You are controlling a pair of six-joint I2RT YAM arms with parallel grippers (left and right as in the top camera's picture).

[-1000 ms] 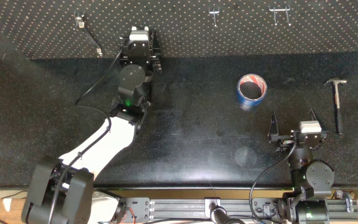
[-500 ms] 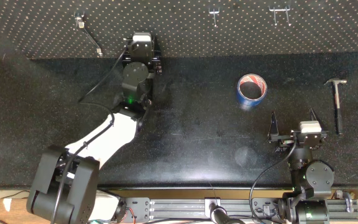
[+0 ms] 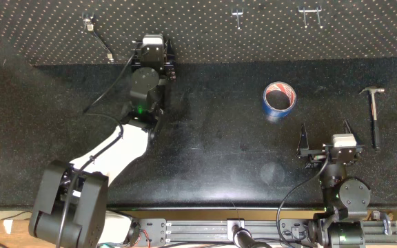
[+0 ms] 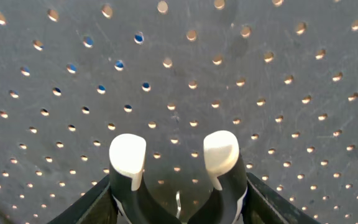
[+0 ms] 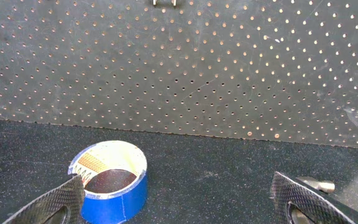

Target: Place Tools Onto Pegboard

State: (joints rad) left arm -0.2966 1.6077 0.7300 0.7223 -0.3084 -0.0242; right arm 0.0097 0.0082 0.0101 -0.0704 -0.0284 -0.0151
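Two arms stand at a black tabletop (image 3: 219, 145) that runs up to a dark pegboard (image 3: 267, 34). The left arm reaches to the foot of the board, and its pincer (image 3: 151, 48) is right up against the perforated face. In the left wrist view this pincer (image 4: 174, 158) has its two white-tipped fingers (image 4: 127, 160) parted, with nothing clamped between the tips and only the holed board (image 4: 272, 74) and a small metal hook behind the gap. The right pincer (image 3: 324, 138) sits low near its own base, its dark fingers spread wide and holding nothing. In the right wrist view its fingers (image 5: 61, 199) stand at the two sides, with the blue tape roll in view between them. A roll of blue tape (image 3: 280, 101) lies flat on the tabletop right of centre, near the board but apart from it, just ahead of the right pincer; the right wrist view shows the roll (image 5: 114, 198) with its open centre facing up. A hammer (image 3: 374, 124) lies on the tabletop at the far right, its head towards the board. A slim dark tool (image 3: 103, 45) hangs on the left part of the board, just beside the left pincer. Two bare metal hooks (image 3: 238, 14) (image 3: 311, 14) are set high on the right half.
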